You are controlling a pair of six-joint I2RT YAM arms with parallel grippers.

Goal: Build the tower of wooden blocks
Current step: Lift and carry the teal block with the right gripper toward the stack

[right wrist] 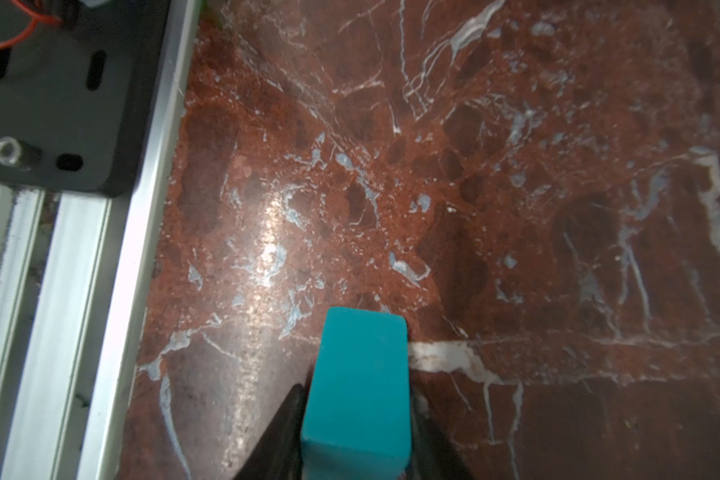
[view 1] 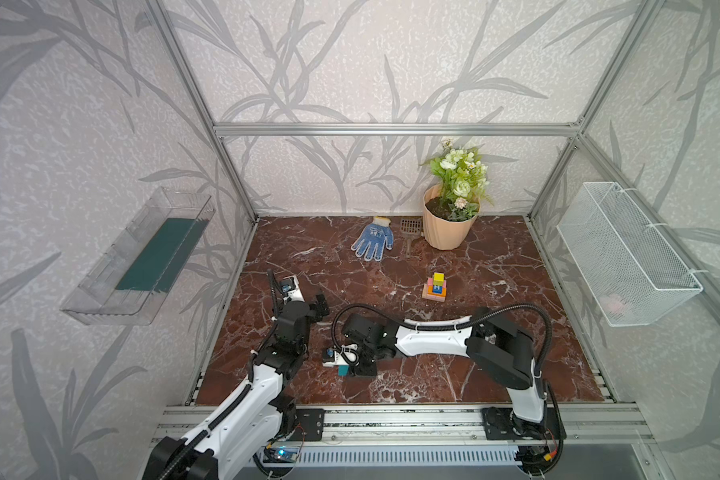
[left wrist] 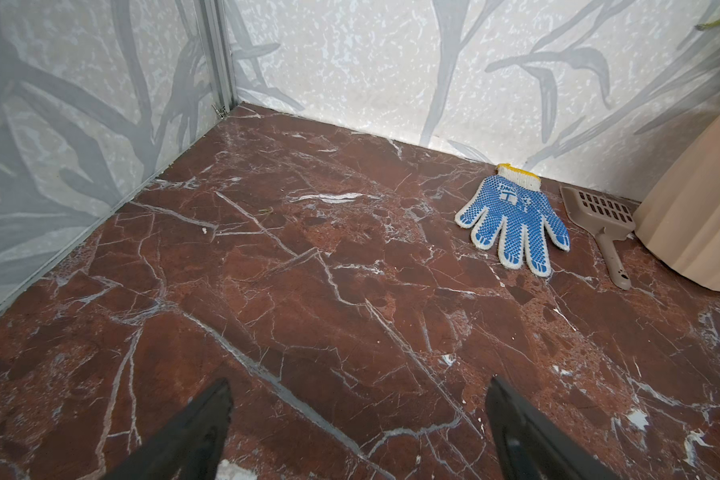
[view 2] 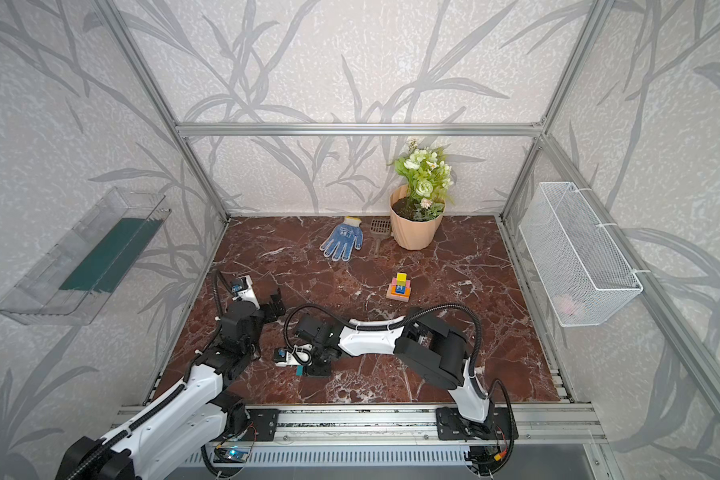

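Observation:
The wood block tower (view 1: 435,287) (view 2: 400,287) stands right of the table's middle: a tan base, pink and orange layers, a blue "H" cube and a yellow cube on top. Near the front middle, my right gripper (view 1: 352,368) (right wrist: 358,390) is shut on a teal wood block (view 1: 343,370) (view 2: 299,370) (right wrist: 360,395), low over the marble, with a black finger against each side. My left gripper (view 1: 321,305) (left wrist: 358,382) hangs open over bare marble at the left, holding nothing. No other loose wood blocks are in view.
A blue dotted glove (view 1: 373,239), a tan scoop (view 1: 409,232) and a ribbed peach flowerpot (view 1: 449,226) sit at the back. A white mesh basket (view 1: 624,253) hangs on the right wall and a clear tray (view 1: 142,257) on the left. An aluminium rail (right wrist: 113,249) borders the front edge.

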